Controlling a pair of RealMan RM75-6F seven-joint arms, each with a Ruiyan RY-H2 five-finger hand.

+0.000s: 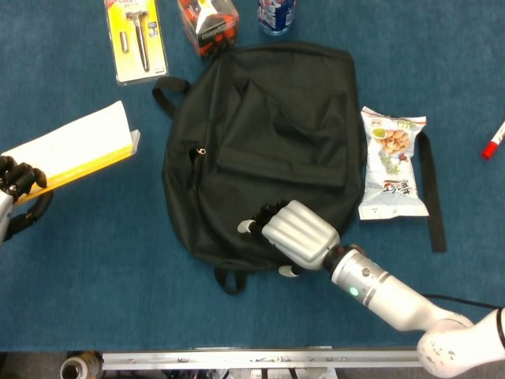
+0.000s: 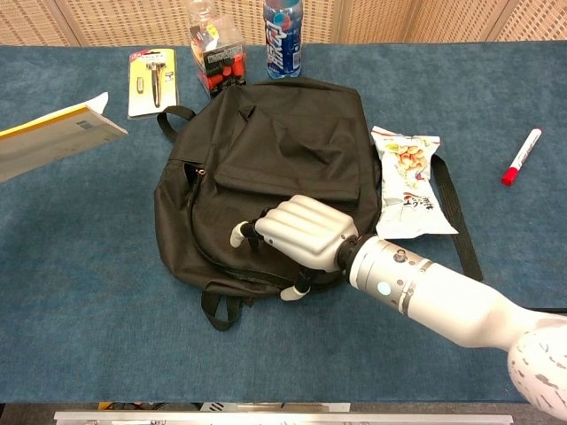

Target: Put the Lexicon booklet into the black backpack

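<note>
The flat, yellow-edged Lexicon booklet [image 1: 75,150], clamped in the left hand [image 1: 17,178], hung left of the soft black backpack [image 1: 268,142]; the right hand [image 1: 288,233] rested on the backpack, fingers curled, grip unclear.

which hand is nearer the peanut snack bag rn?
Right. The right hand rests on the black fabric backpack, just left of the peanut snack bag. The left hand holds the white-and-yellow booklet at the far left edge.
</note>
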